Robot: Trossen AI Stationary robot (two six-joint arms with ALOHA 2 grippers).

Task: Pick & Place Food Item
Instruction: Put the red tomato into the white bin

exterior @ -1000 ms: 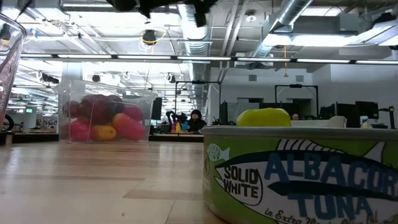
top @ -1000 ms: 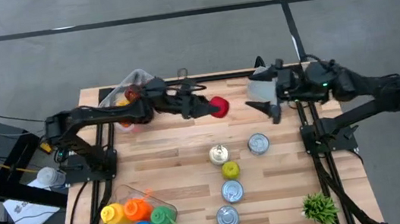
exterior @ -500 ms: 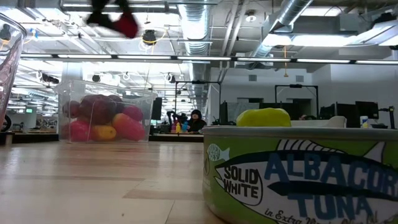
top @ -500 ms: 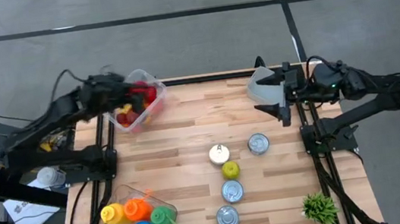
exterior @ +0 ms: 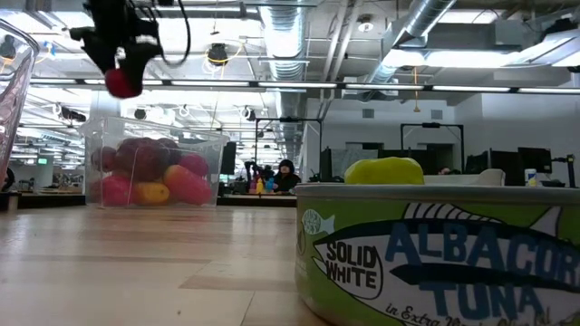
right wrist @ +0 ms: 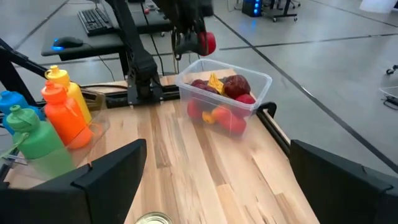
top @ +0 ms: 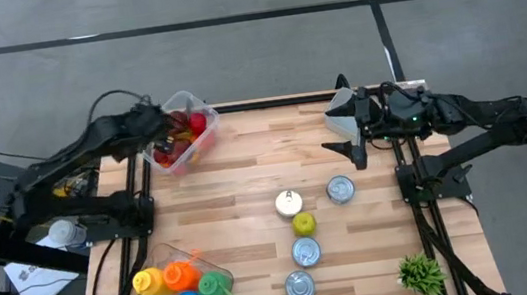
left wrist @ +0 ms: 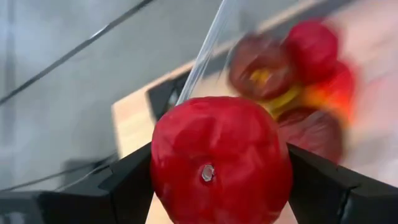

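Red and round, the plastic apple (left wrist: 221,160) sits between my left fingers (left wrist: 127,180), which press it from both sides. My left gripper (exterior: 122,63) holds it in the air just above the clear plastic box of red and yellow toy fruit (top: 181,135), not yet inside it. In the low view the apple hangs above the box's open top, apart from the fruit that lie in it.

The box stands at the far left corner of the pale wooden plank table (top: 242,221), with one corner over the table's edge. My right gripper (top: 343,142) waits well to the right of the box, near the far right edge of the table, its fingers spread wide and grasping nothing.

Well away from the box, toward the middle of the table, stand four round metal cans (top: 340,189) with a small yellow-green fruit (top: 304,224) among them. At the near left corner, far from the box, a second clear tray holds yellow, orange, blue and green squeeze bottles (top: 182,284). A small green plant (top: 420,273) stands at the near right corner.

Behind the box, in the low view, the room is a large hall with white ceiling pipes (exterior: 426,27) and lamps, desks with dark monitors, and a person (exterior: 285,174) sitting far back.
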